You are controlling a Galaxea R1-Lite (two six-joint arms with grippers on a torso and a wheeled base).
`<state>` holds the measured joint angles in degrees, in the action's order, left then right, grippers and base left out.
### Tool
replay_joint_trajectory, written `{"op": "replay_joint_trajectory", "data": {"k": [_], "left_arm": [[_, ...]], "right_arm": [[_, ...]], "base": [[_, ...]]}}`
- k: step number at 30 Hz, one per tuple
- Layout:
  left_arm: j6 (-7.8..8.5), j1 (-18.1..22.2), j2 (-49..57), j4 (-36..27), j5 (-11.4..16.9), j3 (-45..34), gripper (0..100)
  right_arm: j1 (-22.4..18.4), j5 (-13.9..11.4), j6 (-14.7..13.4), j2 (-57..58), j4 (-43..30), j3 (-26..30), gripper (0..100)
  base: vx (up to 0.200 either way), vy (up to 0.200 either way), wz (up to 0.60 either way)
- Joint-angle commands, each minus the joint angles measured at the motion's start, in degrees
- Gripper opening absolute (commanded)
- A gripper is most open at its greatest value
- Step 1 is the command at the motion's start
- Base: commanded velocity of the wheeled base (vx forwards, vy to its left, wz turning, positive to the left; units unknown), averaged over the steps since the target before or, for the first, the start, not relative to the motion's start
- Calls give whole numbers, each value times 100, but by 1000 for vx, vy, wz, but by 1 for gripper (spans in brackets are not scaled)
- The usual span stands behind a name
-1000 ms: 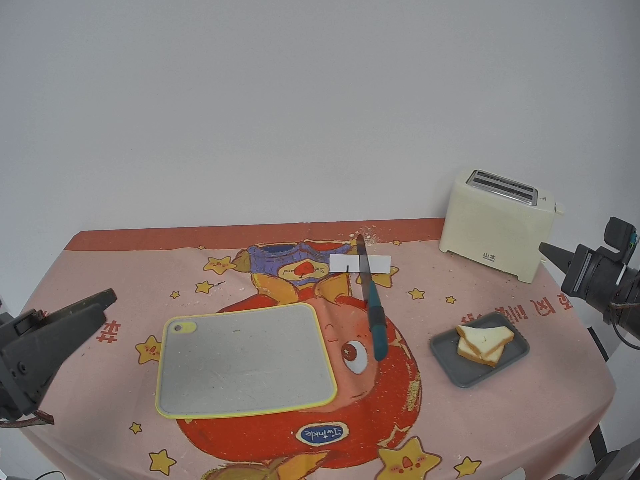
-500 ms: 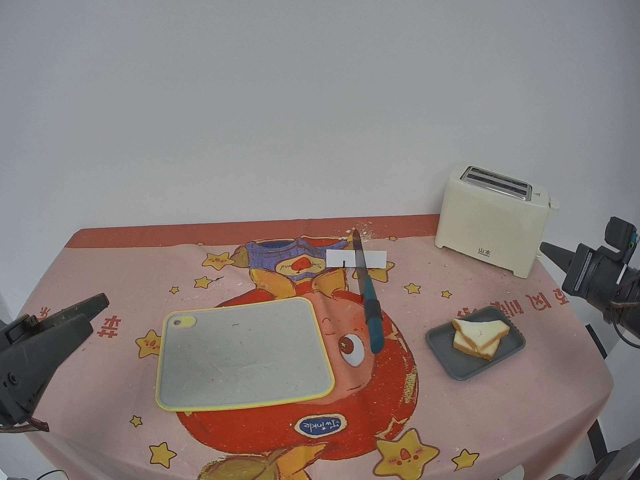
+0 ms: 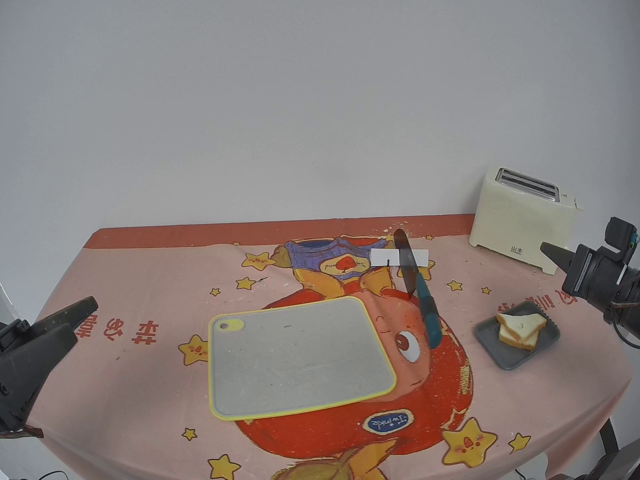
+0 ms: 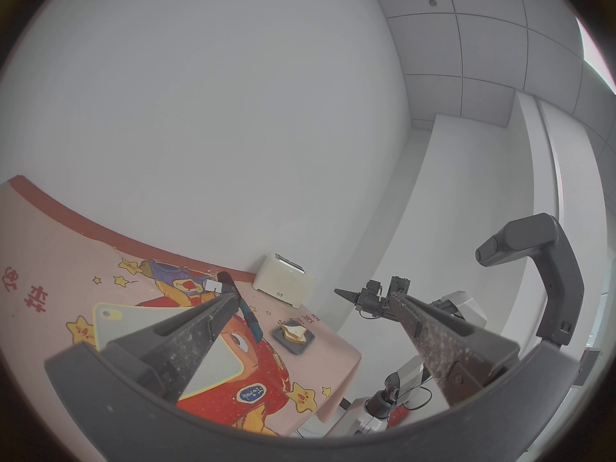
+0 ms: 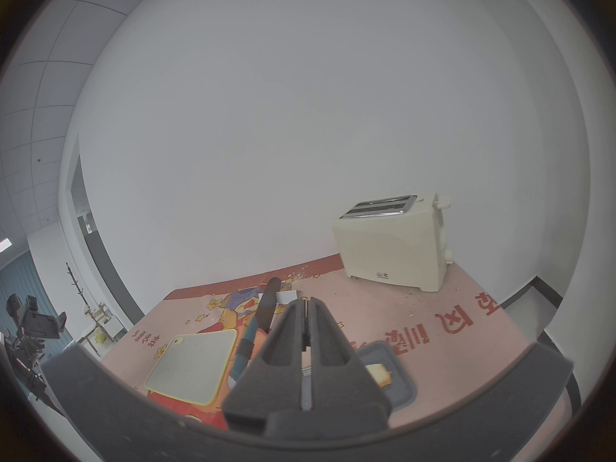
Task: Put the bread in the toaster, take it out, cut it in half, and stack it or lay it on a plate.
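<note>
The bread [image 3: 521, 329] is seen in two cut halves, stacked one on the other on the grey plate [image 3: 512, 360] at the right of the head view. Over the last second the whole picture has slid to the right. Bread, plate, toaster [image 3: 523, 225], knife [image 3: 420, 288] and cutting board [image 3: 300, 358] are shifted together with their spacing kept, so a move of the camera is read, not of the things. The bread has not been touched.

With the halves already stacked on the plate, the task is judged to be as good as finished.

The long axis of the upper half is laid roughly across the frame, tilted slightly along the plate. Its tapered corner is pointed to the right edge of the picture.

The knife is laid near the plate on its left, handle toward the bottom of the frame. The toaster is set above the plate, near the upper right.

The right gripper [image 3: 543, 247] is held at the right edge, its fingers pressed together on nothing. The left gripper [image 3: 80, 316] has shifted a little toward the lower left corner. Its fingers are spread wide and nothing is held. Both are kept well apart from the bread on the surface [image 3: 153, 281].
</note>
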<state>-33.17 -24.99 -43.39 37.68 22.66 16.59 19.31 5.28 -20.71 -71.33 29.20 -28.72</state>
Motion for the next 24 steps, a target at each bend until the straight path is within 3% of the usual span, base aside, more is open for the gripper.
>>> {"op": "replay_joint_trajectory", "data": {"k": [1,3,4,7,11,13,14,16,17,18,19,20,21,24], "left_arm": [[311,179,682,-6,-69,-16,100],[338,196,691,-6,-69,-16,100],[549,645,920,-6,-174,-86,100],[601,1066,1359,-6,-183,-420,100],[619,1154,2308,-112,-183,-886,100],[654,1181,2888,-604,-210,-974,100],[707,1216,3135,-903,-218,-965,100],[970,1365,3715,-1703,-218,-930,100],[997,1374,3741,-1729,-218,-947,100],[1612,1400,3829,-2081,-359,-1088,100],[1682,1400,3820,-2081,-385,-1105,100],[2421,1400,3767,-2063,-614,-1360,100],[2807,1400,3767,-2028,-728,-1536,100],[3590,1400,3776,-2406,-904,-1659,100]], "right_arm": [[-6,79,287,840,-116,42,0],[-6,79,296,857,-134,42,0],[-164,114,595,1156,-371,51,0],[-437,70,1245,1921,-503,288,0],[-516,79,1403,3011,-564,780,0],[-630,70,1438,3626,-810,1088,0],[-709,70,1456,3881,-951,1202,0],[-938,43,1623,4522,-1364,1466,0],[-955,35,1632,4575,-1390,1483,0],[-1122,-18,1843,5094,-1856,1677,0],[-1131,-27,1851,5138,-1891,1694,0],[-1201,-124,1939,5603,-2340,1844,0],[-1201,-168,1957,5902,-2586,1932,0],[-1184,-203,2062,6623,-3148,2178,0]], "base": [[0,0,0],[0,0,0],[0,0,0],[0,0,0],[0,0,0],[0,0,0],[0,0,0],[0,0,0],[0,0,0],[0,0,0],[0,0,0],[0,0,0],[0,0,0],[0,0,0]]}}
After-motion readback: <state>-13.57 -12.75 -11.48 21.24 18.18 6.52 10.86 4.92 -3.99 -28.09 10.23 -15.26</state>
